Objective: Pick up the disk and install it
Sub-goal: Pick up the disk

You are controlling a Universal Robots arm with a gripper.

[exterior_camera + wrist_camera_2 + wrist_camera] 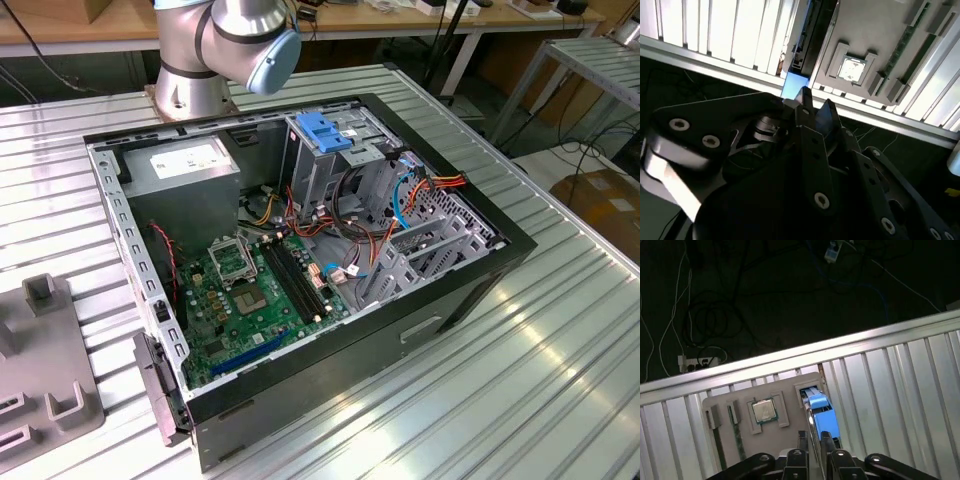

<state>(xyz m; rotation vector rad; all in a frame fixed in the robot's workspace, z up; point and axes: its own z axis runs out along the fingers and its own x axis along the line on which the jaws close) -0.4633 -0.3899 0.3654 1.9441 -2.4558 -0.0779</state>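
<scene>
Disk [821, 415]: stood on edge in tray [771, 437] slot, blue rail left exposed for grasping.
Gripper [814, 440]: fingers [802, 440] set narrow, aligned over the rail; contact not discernible.

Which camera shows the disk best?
The first wrist view: the disk stands on edge in the grey fixture, blue rail up, by the hand. The second wrist view catches a blue sliver of it; the exterior view, the fixture's corner.

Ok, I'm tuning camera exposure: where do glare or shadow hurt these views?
Exterior view: glare streaks on the ribbed aluminium table. Second wrist view: its slats are blown white, and the black gripper is dark against them. First wrist view: bright table edge, dark floor, and the blue-railed metal disk evenly lit.
</scene>
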